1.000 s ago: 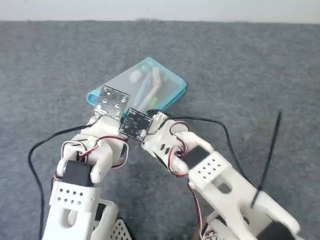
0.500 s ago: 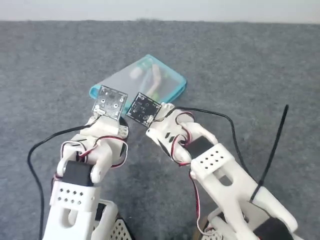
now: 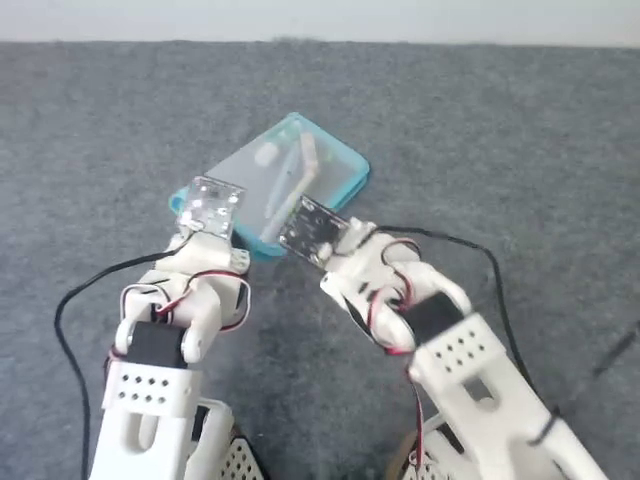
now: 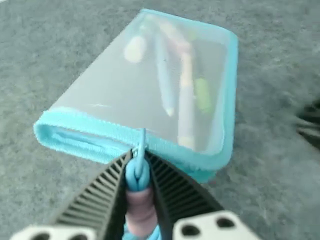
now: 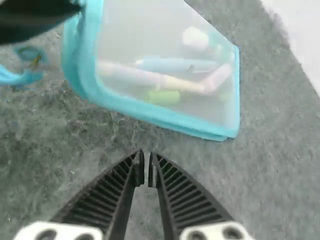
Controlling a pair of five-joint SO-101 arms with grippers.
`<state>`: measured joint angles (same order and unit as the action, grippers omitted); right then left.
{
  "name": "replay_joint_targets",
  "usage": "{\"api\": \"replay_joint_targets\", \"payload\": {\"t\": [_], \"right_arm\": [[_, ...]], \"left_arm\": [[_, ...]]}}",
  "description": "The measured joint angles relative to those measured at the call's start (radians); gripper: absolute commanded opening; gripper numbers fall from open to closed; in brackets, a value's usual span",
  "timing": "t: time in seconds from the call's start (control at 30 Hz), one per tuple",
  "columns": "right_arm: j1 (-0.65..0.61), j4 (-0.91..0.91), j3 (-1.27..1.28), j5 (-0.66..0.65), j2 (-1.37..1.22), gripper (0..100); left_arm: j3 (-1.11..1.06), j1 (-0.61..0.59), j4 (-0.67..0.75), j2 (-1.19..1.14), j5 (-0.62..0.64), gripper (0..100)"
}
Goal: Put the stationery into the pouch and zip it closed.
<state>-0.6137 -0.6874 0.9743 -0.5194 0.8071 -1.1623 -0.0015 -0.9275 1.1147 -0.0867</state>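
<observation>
One blue zip pull pinched tight in left gripper, at pouch edge. Pouch lies mid-bench, stationery inside. Right gripper just beside pouch, fingers nearly together, holding nothing.

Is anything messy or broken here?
Nothing stands out. The stationery is all inside the pouch, and none has spilled on the grey table. The left gripper pinches the zip pull. The right gripper hangs shut and empty beside the pouch.
</observation>
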Motion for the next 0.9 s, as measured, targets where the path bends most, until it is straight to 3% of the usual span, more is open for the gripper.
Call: {"api": "replay_joint_targets", "payload": {"t": [0.17,0.33,0.47,0.63,0.9], "right_arm": [[-0.009,0.000,0.057,0.014,0.100,1.7],[-0.078,0.000,0.075,0.061,0.114,14.5],[-0.031,0.000,0.106,0.064,0.114,23.1],[0.055,0.000,0.115,0.066,0.115,27.1],[0.080,-0.195,0.129,0.071,0.304,37.8]], "left_arm": [[-0.015,-0.009,0.032,0.000,0.003,1],[-0.014,0.063,-0.040,0.000,0.002,1],[0.068,0.124,-0.144,0.000,-0.034,1],[0.195,0.292,-0.281,0.000,-0.072,1],[0.301,0.384,-0.328,0.000,-0.091,1]]}}
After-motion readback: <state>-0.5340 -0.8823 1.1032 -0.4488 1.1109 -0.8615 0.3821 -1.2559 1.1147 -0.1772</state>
